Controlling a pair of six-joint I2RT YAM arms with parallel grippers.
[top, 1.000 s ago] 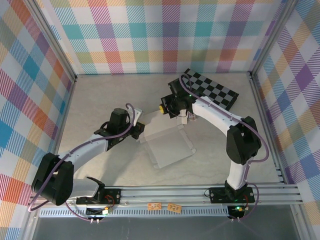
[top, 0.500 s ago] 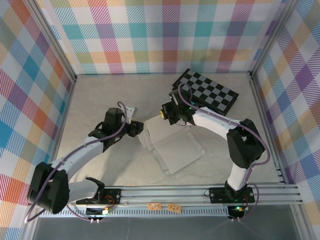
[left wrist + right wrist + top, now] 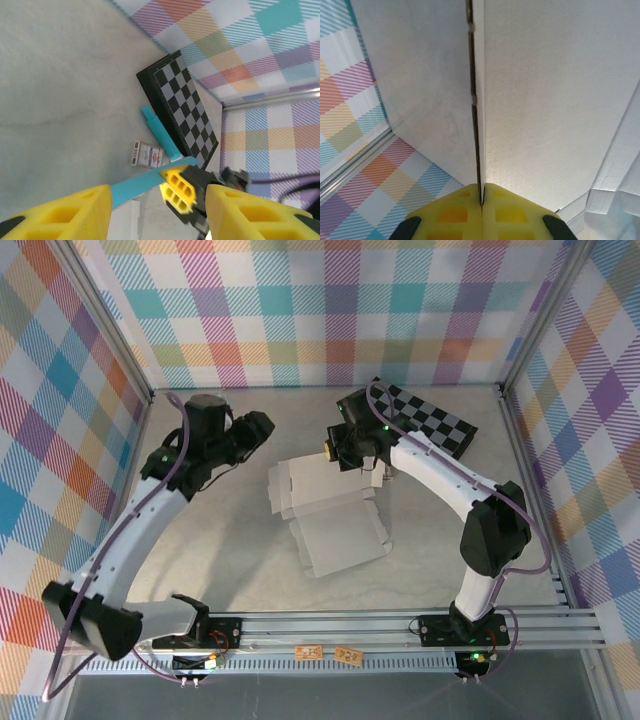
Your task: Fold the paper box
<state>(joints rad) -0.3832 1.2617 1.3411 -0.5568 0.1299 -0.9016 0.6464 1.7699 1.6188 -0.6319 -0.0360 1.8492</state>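
Pulled back from the sheet over the past second, the left gripper hangs high and clear with its jaws standing apart, holding nothing. The paper box has swung round too. It is an unfolded sheet held up off the table at its far edge, to that gripper's right and nearer the arm bases, well apart from its fingers.

Seen from overhead, the sheet looks pale all over, grey-white side up, with the right gripper set at its far right edge, just in front of the checkerboard.

The right wrist camera shows the grip up close. Its yellow pads are pressed together on the thin edge of the cardboard, and a pale panel runs away from them.

The left wrist camera, looking out between its own open fingers, catches the sheet's teal outer face as a strip raised at the right gripper's pad. Beyond that pad, a slim teal tube lies along the checkerboard's near edge. A small printed card lies flat on the table just beside the tube.
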